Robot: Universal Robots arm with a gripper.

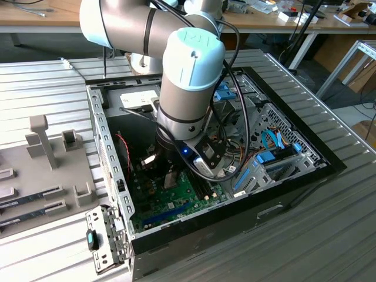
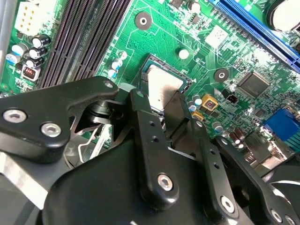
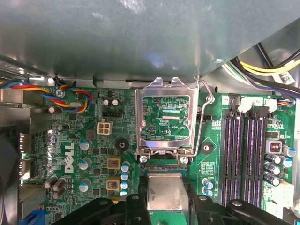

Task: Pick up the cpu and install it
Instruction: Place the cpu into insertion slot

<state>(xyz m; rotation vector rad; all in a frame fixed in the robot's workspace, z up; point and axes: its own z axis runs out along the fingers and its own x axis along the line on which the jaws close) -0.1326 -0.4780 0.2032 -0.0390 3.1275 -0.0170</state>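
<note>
Tool [image 2: 161, 101]: 2 black fingers [image 2: 145, 126], matte with screw holes, closed most of the way onto opposite edges of the cpu [image 2: 163, 86]. It looks like a firm pinch, though the contact itself is partly hidden.

The cpu is a flat square with a brushed silvery lid. It sits low over the socket [image 2: 149, 63], and you can't tell if it is seated or hovering.

Risks, as a judgement:
- If the chip goes in tilted or turned off its keying, the socket pins bend. They are fine and unforgiving.
- The lid is smooth metal, so a light pinch could let it slip and drop in crooked.
- The fingers are wide next to the socket frame and could scrape it or nearby parts.

In the first wrist view the load plate [image 3: 140, 117] stands flipped open. It is thin stamped shiny steel with a square window, and a bent wire lever [image 3: 202, 108] sits beside it. Either one could catch a finger.

Around it is the glossy green motherboard [image 3: 93, 154], with small round capacitors [image 3: 125, 168] near the socket and long black memory slots [image 3: 243, 154] to the side.

Further out, the arm [image 1: 188, 76] reaches down into the open sheet-metal case [image 1: 108, 153], which lies flat on the ribbed metal worktop [image 1: 329, 235].
</note>
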